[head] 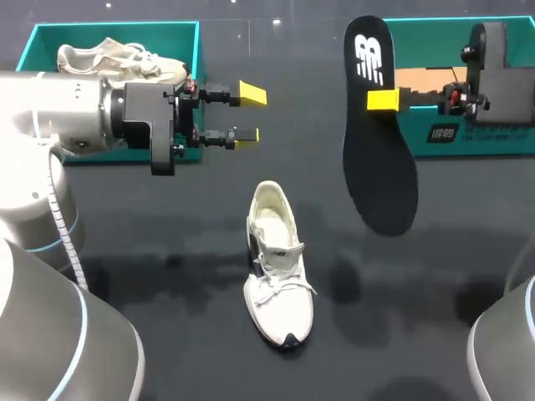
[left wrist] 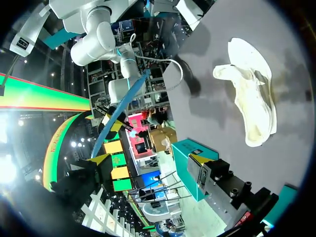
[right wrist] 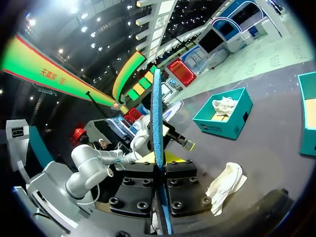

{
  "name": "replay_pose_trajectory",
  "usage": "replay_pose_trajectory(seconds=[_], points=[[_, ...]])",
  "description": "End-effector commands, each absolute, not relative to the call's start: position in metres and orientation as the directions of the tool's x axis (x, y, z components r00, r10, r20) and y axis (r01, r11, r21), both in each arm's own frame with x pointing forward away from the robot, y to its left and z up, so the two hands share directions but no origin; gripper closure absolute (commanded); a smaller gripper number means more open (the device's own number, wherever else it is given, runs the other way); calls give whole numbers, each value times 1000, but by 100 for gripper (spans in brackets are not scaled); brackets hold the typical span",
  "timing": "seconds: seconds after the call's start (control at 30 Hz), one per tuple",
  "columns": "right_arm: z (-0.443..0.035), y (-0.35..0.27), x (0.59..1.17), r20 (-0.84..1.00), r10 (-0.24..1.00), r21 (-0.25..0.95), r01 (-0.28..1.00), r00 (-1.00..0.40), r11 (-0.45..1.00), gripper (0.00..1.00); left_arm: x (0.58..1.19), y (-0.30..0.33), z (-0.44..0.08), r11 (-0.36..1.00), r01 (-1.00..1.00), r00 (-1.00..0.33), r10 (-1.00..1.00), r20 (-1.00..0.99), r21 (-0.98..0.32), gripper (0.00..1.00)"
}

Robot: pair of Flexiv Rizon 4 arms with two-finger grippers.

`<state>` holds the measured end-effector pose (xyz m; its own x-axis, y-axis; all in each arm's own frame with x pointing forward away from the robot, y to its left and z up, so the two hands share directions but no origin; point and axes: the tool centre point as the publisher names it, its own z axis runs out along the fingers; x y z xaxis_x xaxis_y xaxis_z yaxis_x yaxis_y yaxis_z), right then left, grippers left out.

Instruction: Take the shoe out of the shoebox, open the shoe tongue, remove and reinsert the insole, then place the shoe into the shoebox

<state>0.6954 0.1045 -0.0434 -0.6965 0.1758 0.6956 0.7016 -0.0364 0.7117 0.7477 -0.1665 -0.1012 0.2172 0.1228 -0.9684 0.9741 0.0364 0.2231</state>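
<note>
While my right gripper (head: 383, 100) pinches the black insole (head: 380, 175) aloft and my left gripper (head: 248, 114) hangs open and empty, the white sneaker (head: 278, 276) lies on the table (head: 167, 276), so I reckon reinsertion and boxing remain.

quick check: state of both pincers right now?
Left pincer: open, holding nothing.
Right pincer: closed on the insole.

Right fingers (right wrist: 146, 159) pinch the insole (right wrist: 157, 113) edge-on; white shoe (right wrist: 227, 185) on desk (right wrist: 276, 148) beside them, teal shoebox (right wrist: 217, 129) beyond.
</note>
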Motion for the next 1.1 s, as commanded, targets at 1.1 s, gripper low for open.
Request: replay_pose_trajectory(seconds=[1.1], points=[[-100,157,810,861,41,508,862,-507,-12,100,749,-192,-112,27,997,74,85,-994,77,0]])
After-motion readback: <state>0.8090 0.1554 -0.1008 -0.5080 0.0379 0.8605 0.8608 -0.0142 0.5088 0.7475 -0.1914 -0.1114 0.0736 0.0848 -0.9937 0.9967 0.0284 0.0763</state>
